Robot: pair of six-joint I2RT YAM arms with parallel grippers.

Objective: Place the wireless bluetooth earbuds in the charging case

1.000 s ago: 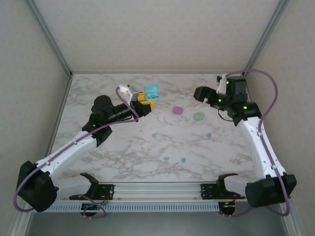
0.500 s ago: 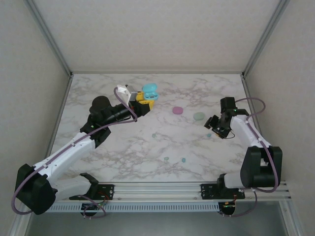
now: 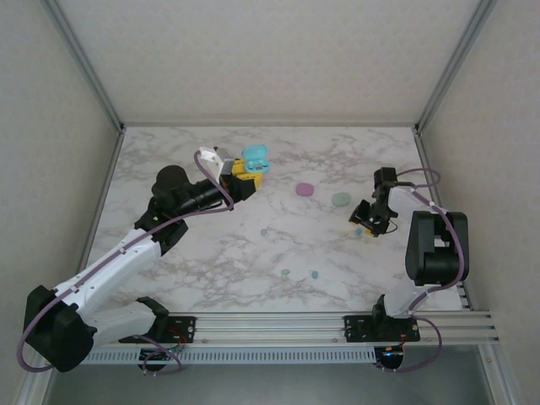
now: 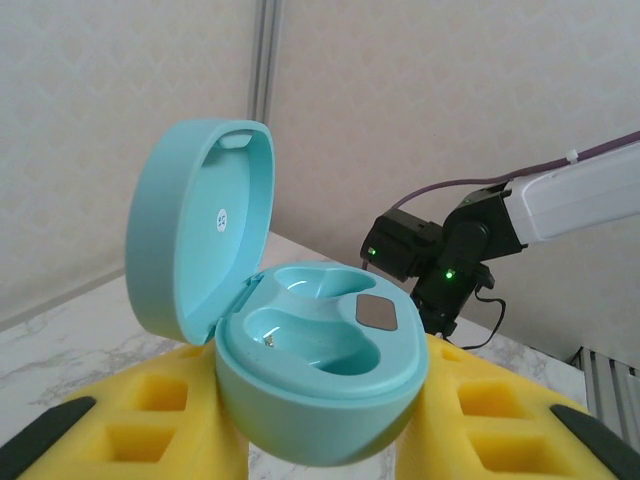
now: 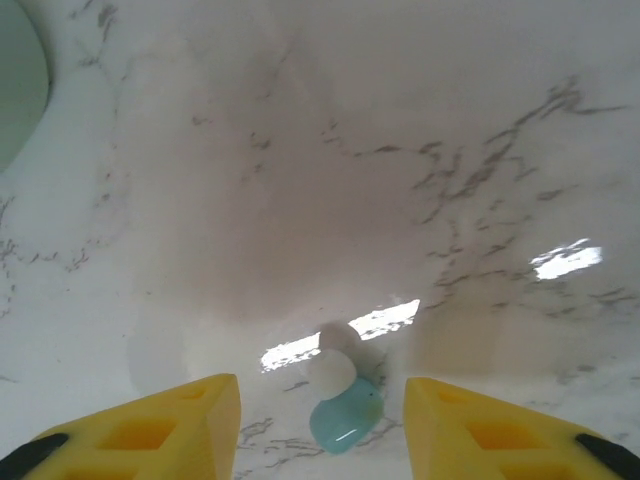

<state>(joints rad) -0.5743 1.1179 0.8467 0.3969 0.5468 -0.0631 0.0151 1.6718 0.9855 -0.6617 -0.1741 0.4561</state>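
The left jaws are clamped on the open charging case (image 3: pixel 256 159), held up off the desk (image 3: pixel 211 253) toward its 11 o'clock part. In the left wrist view the yellow fingers (image 4: pixel 150 420) press the teal charging case (image 4: pixel 320 380) from either side. Its lid (image 4: pixel 200 230) stands swung back at 10 o'clock and both wells are bare.

The right jaws are down at the desk's 3 o'clock side, standing moderately apart and gripping nothing. In the right wrist view a teal earbud (image 5: pixel 345 418) lies on the marble between the two yellow fingers (image 5: pixel 180 425), its pale tip pointing to 12 o'clock. It sits nearer the finger at 3 o'clock, and a sliver of desk shows on each side of it. From above, that teal earbud (image 3: pixel 358 231) shows just at 7 o'clock of the black jaw body.

The other earbuds (image 3: pixel 285 272) lie loose on the desk: two close together toward 6 o'clock, and one near the middle, all well apart from either arm.

A pink case (image 3: pixel 305 189) and a mint case (image 3: pixel 341 199) lie shut on the marble between the two arms. The mint case is just at 10 o'clock of the right jaws, and its edge (image 5: pixel 15 80) shows in the corner of the right wrist view.
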